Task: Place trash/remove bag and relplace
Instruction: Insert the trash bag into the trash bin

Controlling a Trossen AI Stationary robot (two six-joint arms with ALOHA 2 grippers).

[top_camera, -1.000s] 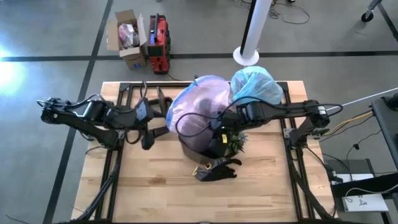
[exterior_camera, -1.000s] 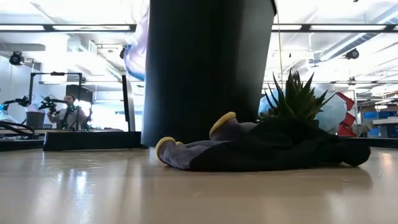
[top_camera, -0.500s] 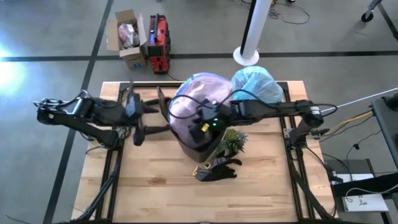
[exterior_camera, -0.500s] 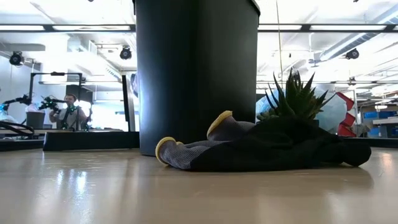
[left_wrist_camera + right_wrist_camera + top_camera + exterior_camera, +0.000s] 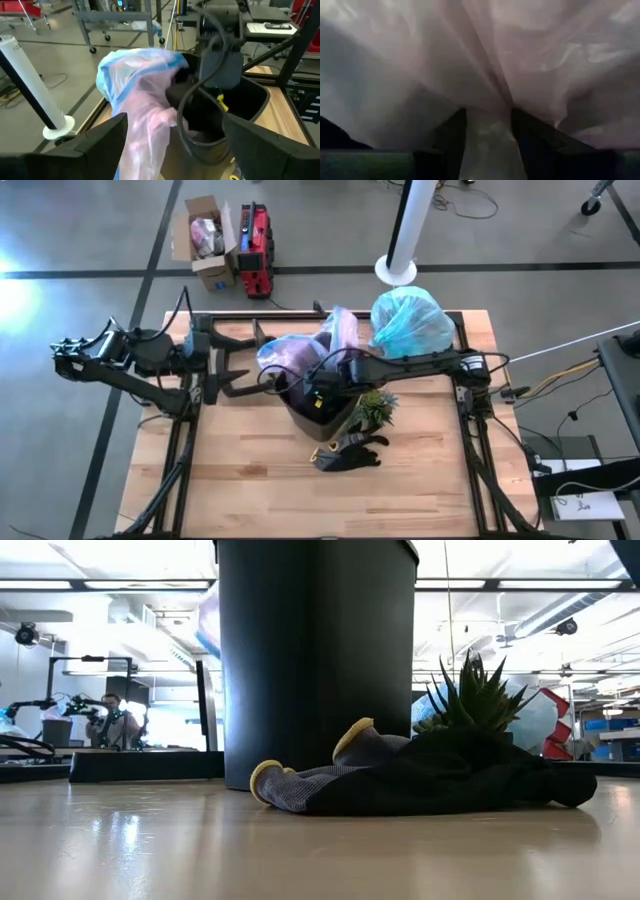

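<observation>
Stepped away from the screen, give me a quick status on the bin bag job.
Right end effector over black bin, closed on pink bag. Left end effector open, clear. Teal bag waits behind. Glove, plant beside bin.

The left gripper (image 5: 170,142) shows as two dark fingers (image 5: 102,140) set wide apart with nothing between them. Beyond them a crinkly translucent pink plastic bag (image 5: 150,125), with pale blue film over its top, rises from the rectangular black plastic bin (image 5: 240,105). The other dark arm (image 5: 217,50) reaches down into the bin's mouth. The bin stands on a light wooden worktop (image 5: 280,107). A white pole (image 5: 30,85) stands on the grey floor (image 5: 65,60).
</observation>
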